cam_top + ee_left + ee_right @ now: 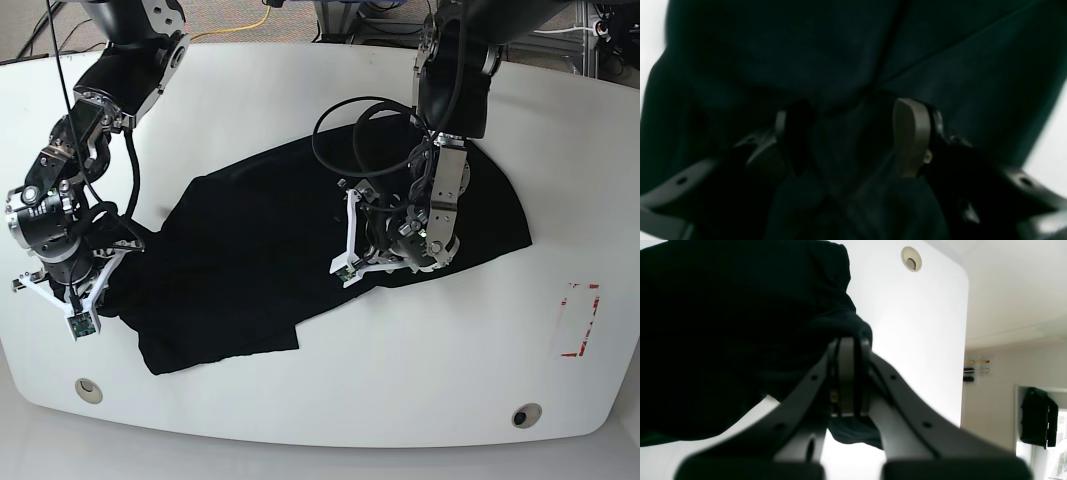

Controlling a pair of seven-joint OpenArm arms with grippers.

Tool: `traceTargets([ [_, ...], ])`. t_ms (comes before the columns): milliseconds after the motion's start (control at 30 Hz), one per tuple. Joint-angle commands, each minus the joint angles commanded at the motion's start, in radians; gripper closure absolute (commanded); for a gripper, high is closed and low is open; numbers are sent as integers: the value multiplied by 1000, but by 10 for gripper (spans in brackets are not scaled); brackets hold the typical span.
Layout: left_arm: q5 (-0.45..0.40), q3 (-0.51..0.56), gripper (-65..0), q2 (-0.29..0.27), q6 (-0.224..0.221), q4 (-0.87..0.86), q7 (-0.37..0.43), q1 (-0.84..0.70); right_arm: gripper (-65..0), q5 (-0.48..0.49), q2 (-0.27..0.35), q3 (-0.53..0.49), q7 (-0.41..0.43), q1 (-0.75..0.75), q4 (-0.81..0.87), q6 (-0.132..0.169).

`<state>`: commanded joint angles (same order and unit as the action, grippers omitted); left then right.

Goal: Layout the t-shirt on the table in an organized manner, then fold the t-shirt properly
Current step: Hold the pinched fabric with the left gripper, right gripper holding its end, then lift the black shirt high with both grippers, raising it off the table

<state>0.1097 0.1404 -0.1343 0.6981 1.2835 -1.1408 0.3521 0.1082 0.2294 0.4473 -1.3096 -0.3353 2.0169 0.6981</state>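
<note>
Black soft fabric t-shirt (300,240) lies rumpled on the glossy white table (420,350), long axis slanting from near-left to far-right. Right gripper (848,340) pinches its left edge; left gripper (853,133), fingers apart, presses its middle.

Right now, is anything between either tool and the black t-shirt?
Nothing visible. The right tool is already pinched shut on a fold at the t-shirt edge. The left tool sits on the cloth with fabric between its fingers. The table around the shirt shows no other objects.
</note>
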Motion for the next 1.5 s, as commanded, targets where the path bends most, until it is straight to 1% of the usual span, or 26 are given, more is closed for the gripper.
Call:
traceTargets([
  [567,12,0,-361,0,0,2,-29,0,-5,0,-2,0,0,0,-2,0],
  [633,12,0,-335,0,0,2,-31,0,-5,0,-2,0,0,0,-3,0],
  [767,12,0,-243,2,0,18,-43,0,-5,0,-2,0,0,0,-3,0],
  [1033,8,2,-147,2,0,54,-44,-31,-5,0,-2,0,0,0,-3,0],
  [1200,5,2,-25,3,0,52,-43,-35,-5,0,-2,0,2,0,-3,0],
  [1267,5,2,-11,3,0,51,-43,-37,-5,0,-2,0,2,-2,-3,0],
  [1367,5,2,-8,18,0,51,-43,-37,-5,0,-2,0,2,-12,-3,0],
  [1500,5,2,-7,23,0,49,-43,-37,-5,0,-2,0,2,-14,-5,0],
])
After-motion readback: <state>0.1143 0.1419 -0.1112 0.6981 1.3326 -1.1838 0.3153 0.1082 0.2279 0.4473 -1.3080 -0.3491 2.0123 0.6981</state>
